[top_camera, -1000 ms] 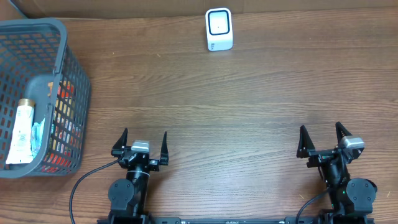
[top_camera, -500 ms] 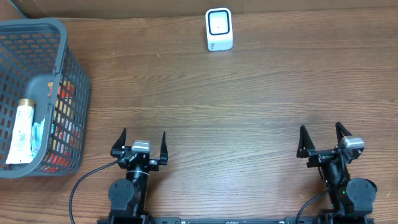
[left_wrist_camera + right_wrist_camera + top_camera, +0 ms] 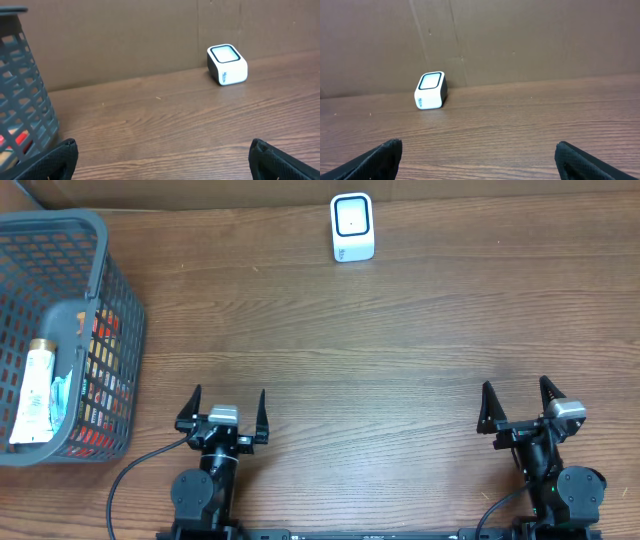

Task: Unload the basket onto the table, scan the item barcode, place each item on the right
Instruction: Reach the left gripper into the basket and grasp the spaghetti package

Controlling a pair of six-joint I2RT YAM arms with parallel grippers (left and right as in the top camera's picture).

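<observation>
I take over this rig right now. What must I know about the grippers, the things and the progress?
Left gripper: open, empty, near the front edge of the table.
Right gripper: open, empty, also near the front edge.
White tube lies in the grey basket at the far left; scanner stands at the back, centre.
Done: nothing, no item picked.
Left to do: take an item from the basket, show its barcode to the scanner.

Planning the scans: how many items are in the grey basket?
3 in the grey mesh basket: a white tube with a gold cap on its left side, a blue-and-white packet beside it, red packaging by the right wall. More may be hidden.
</observation>
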